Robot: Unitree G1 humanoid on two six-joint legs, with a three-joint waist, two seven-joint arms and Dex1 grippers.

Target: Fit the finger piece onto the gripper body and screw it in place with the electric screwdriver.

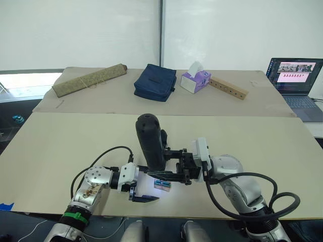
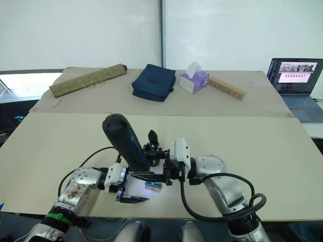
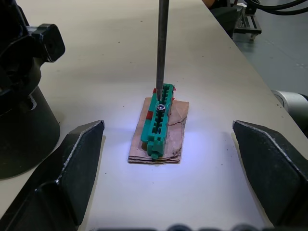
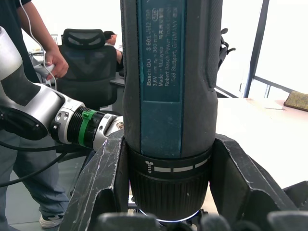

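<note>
The electric screwdriver (image 1: 149, 141) stands nearly upright near the table's front edge, with my right gripper (image 4: 168, 185) shut on its lower barrel. Its thin metal bit (image 3: 162, 48) comes down onto a screw in a small green block (image 3: 159, 120) that lies on a tan piece. My left gripper (image 1: 150, 186) is open around that block, and its fingers (image 3: 77, 163) do not touch it. The black gripper body (image 2: 153, 142) stands just behind the screwdriver, one pointed finger sticking up; it also shows in the left wrist view (image 3: 24, 77). The finger piece is out of view.
On the far table lie a rolled mat (image 1: 91, 79), a navy bag (image 1: 155, 81), a tissue box (image 1: 195, 80) and a wooden bar with holes (image 1: 229, 88). A laptop (image 1: 295, 75) stands at the far right. A person (image 4: 29, 29) stands by an office chair (image 4: 89, 57).
</note>
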